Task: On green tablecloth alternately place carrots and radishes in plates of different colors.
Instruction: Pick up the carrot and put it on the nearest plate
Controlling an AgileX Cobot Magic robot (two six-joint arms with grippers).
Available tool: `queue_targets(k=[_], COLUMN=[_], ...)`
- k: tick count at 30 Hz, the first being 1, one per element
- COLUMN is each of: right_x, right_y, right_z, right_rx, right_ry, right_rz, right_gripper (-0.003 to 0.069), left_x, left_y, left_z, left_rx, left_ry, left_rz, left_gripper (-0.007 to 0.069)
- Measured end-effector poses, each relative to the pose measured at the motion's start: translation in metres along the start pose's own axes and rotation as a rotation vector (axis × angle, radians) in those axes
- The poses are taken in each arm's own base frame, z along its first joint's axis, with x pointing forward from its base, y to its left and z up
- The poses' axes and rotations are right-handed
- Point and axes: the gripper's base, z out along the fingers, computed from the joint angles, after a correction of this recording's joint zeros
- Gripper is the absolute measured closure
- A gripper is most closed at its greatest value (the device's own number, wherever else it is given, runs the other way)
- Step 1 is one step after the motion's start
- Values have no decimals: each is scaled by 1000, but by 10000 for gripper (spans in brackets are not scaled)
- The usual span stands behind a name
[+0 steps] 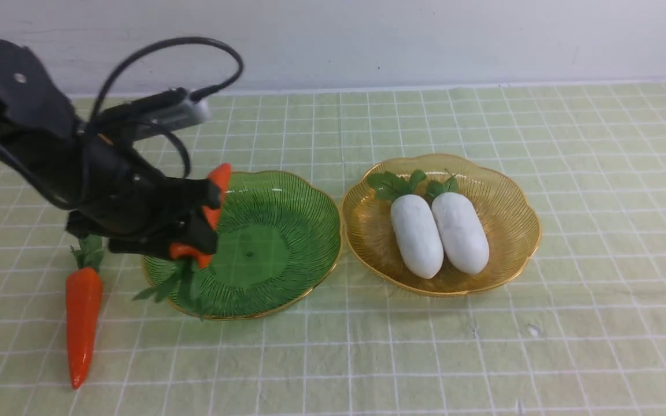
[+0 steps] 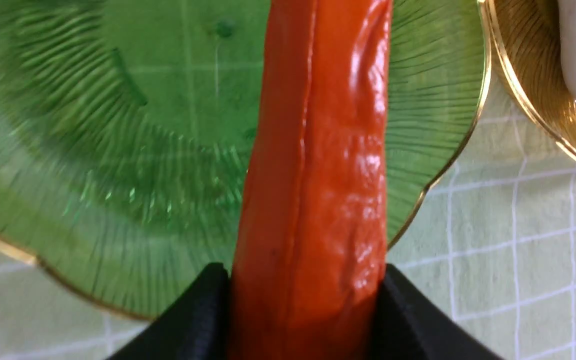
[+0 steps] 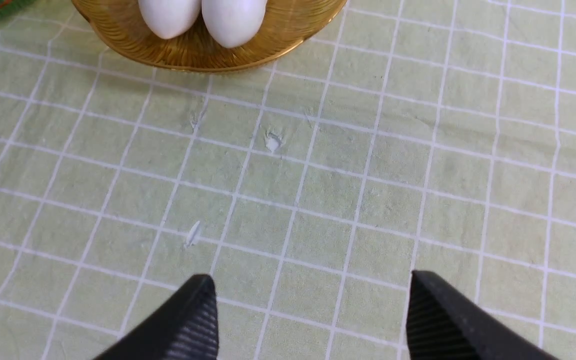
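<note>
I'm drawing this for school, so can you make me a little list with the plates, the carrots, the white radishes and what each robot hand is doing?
Green plate: under the held carrot, nothing resting in it
Amber plate: holds both white radishes, side by side
Held carrot: in the left fingers, above the green plate
Other carrot: on the checked tablecloth, left of the green plate
Right fingers: open, holding nothing

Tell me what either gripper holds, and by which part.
The left gripper holds a carrot by its thick, leafy end, over the green plate. The right gripper holds nothing.
</note>
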Motion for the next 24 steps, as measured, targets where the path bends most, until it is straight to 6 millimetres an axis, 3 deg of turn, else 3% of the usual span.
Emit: queue_targets(k=[6, 9, 11, 14, 17, 20, 24], right_x=[0, 0, 0, 0, 0, 0, 0], right_y=[0, 0, 0, 0, 0, 0, 0], right_z=[0, 0, 0, 0, 0, 0, 0], right_rx=[0, 0, 0, 0, 0, 0, 0], right_ry=[1, 0, 0, 0, 0, 0, 0], right_rz=[0, 0, 0, 0, 0, 0, 0], right_gripper=[196, 196, 196, 196, 196, 196, 196], left_x=[-14, -18, -19, -24, -31, -37, -41], left_y=[-7, -6, -7, -13, -20, -24, -15], left_z=[43, 56, 54, 41, 19, -13, -56], left_rx=[-1, -1, 4, 15, 7, -55, -219], left_ry=[-14, 7, 14, 3, -13, -35, -44], left_rz=[16, -6, -8, 14, 63, 145, 224], left_gripper=[286, 188, 115, 50, 36, 57, 116])
